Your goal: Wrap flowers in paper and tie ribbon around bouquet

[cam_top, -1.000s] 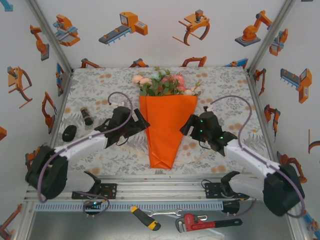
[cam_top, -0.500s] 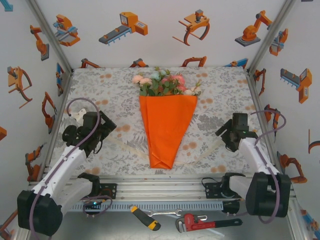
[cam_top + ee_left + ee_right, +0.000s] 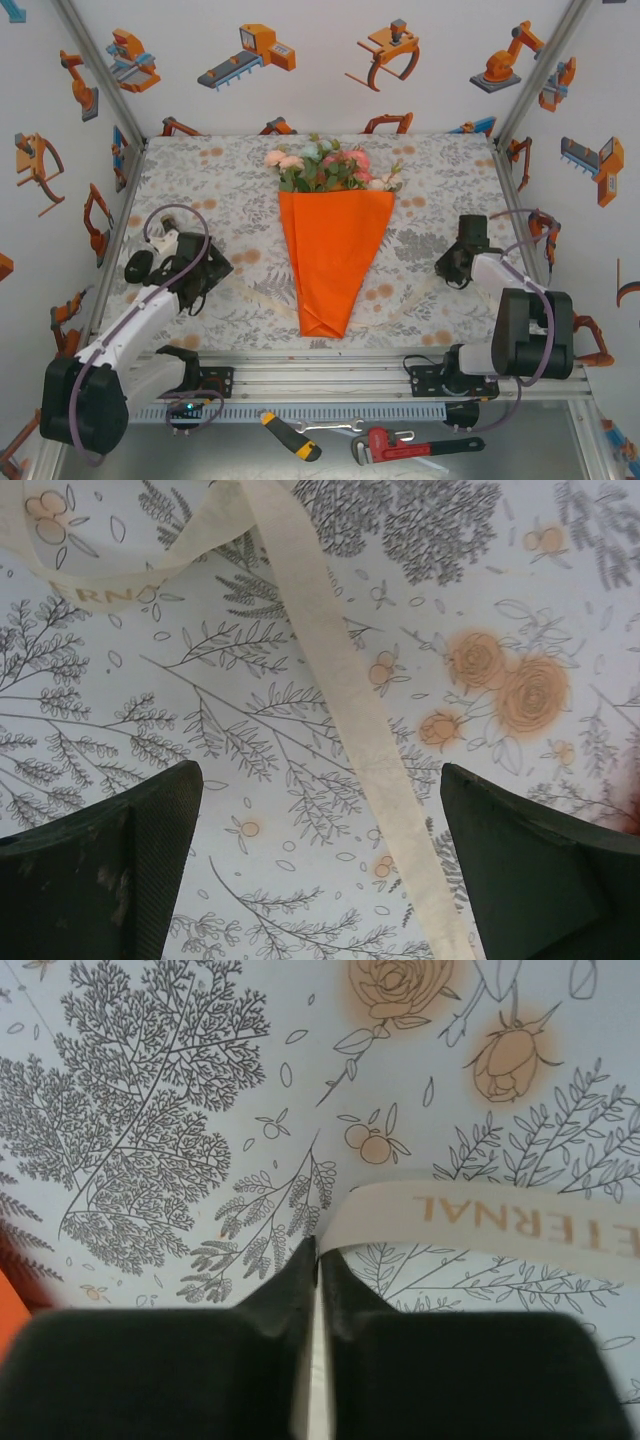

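Pinching the cream fabric ribbon (image 3: 500,1225) between closed fingers, the right gripper (image 3: 317,1257) is sitting right of the orange paper-cone bouquet (image 3: 335,255); the left gripper (image 3: 320,780) is hovering wide open above that ribbon.

Locate the bouquet (image 3: 335,235) at frame centre, lying flat, tip toward the bottom edge. Note the flowers (image 3: 328,166), pink, peach and white with green leaves, protruding from the wide upper mouth. Note the paper (image 3: 335,262), bright orange, folded into a tapering cone. Trace the ribbon (image 3: 262,297), cream, passing beneath the tip, ends trailing up and out to the left and right.
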Controlling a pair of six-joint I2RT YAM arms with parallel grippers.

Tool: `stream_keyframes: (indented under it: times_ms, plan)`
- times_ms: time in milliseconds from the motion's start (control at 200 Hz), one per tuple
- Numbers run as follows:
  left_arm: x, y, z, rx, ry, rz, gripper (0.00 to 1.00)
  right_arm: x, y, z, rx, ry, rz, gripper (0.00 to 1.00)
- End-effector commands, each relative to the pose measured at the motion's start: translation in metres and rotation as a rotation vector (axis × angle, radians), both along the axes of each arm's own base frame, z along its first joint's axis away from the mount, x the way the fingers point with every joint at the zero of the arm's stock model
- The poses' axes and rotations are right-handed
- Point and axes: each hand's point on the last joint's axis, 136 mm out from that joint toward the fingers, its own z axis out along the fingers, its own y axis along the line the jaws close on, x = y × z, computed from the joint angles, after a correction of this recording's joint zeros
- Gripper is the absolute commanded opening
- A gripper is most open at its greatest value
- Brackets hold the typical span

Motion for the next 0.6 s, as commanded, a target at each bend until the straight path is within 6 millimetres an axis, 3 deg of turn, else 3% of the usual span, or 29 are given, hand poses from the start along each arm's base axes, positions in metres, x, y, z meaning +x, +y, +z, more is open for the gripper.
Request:
stream_keyframes:
  times_ms: [0,165,405,596]
  plan:
    - [0.001,0.005,0.003,0.012,0.035,0.041,0.95,0.014,0.009,0.021,0.033,-0.092,0.049,0.00]
    - [0.009,0.004,-0.007,0.013,0.073,0.075,0.95,0.022,0.038,0.068,0.090,-0.240,0.145,0.00]
    - [0.028,0.016,-0.019,0.082,0.061,0.172,0.83,0.011,0.074,0.100,0.137,-0.348,0.235,0.00]
    - [0.048,0.025,-0.021,0.159,0.054,0.222,0.74,0.005,0.084,0.114,0.132,-0.376,0.279,0.00]
